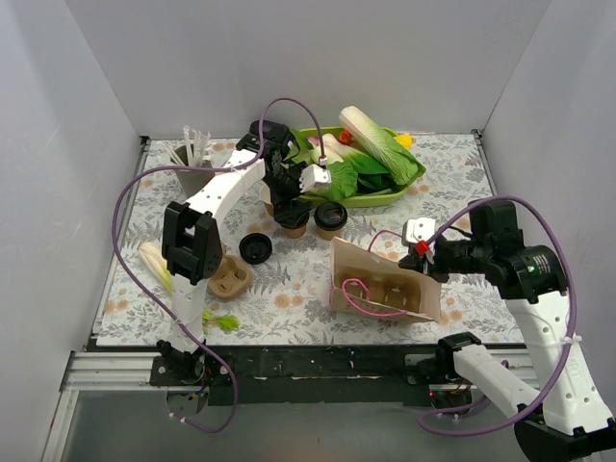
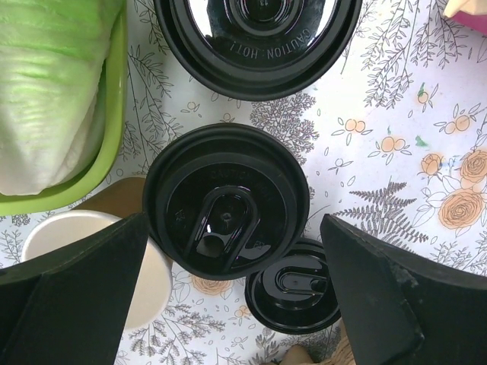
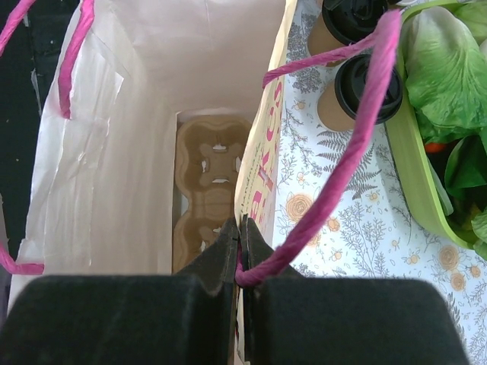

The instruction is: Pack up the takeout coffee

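Two takeout coffee cups with black lids stand mid-table, one (image 1: 292,221) under my left gripper (image 1: 291,192) and one (image 1: 330,217) to its right. In the left wrist view the nearer lidded cup (image 2: 226,201) sits between my wide-open fingers (image 2: 76,289), with nothing gripped. A lidless cup (image 2: 57,232) is beside the left finger, and a loose black lid (image 2: 293,285) lies on the table. My right gripper (image 3: 240,228) is shut on the rim of the paper bag (image 1: 385,284), next to its pink handle (image 3: 342,160). A pulp cup tray (image 3: 213,182) lies inside the bag.
A green tray (image 1: 375,202) of cabbage and greens stands behind the cups. The grey cup of white sticks (image 1: 195,164) is at the back left. A second pulp tray (image 1: 229,277) and a pale vegetable (image 1: 154,265) lie near the left arm.
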You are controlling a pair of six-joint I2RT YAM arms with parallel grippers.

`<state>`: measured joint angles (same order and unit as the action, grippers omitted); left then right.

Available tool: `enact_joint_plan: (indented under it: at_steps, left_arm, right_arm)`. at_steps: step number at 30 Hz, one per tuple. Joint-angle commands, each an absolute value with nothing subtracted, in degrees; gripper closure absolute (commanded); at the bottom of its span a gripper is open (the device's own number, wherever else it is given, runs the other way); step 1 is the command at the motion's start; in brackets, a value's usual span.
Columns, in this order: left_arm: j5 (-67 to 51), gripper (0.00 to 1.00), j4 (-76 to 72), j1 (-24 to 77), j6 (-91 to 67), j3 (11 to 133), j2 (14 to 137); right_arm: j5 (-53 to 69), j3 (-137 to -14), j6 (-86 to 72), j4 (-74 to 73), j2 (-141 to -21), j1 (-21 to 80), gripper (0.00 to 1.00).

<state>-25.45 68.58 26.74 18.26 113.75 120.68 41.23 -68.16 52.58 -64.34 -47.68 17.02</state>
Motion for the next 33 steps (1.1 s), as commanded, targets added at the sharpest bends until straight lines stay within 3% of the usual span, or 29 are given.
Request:
enact_joint_plan:
  at_steps: [1, 23, 28, 33]
  left_arm:
    - [-25.49, 0.04, 68.02, 26.46, 19.51, 115.57, 120.15]
    - [-25.66, 0.26, 72.25, 26.46, 22.41, 118.56, 124.01]
    - [-25.40, 0.44, 73.03, 26.46, 21.10, 118.48, 122.96]
    - [-26.80, 0.53, 73.65, 26.46, 17.85, 117.60, 119.28]
  right_arm:
    - [41.48, -69.87, 51.42, -65.57, -47.90, 17.31, 0.99]
    - [41.57, -68.47, 49.66, -64.16, -48.08, 17.23, 0.99]
    - [40.70, -68.47, 49.31, -64.07, -47.81, 17.23, 0.99]
    - [39.64, -68.20, 48.87, -63.81, -47.20, 17.23, 0.99]
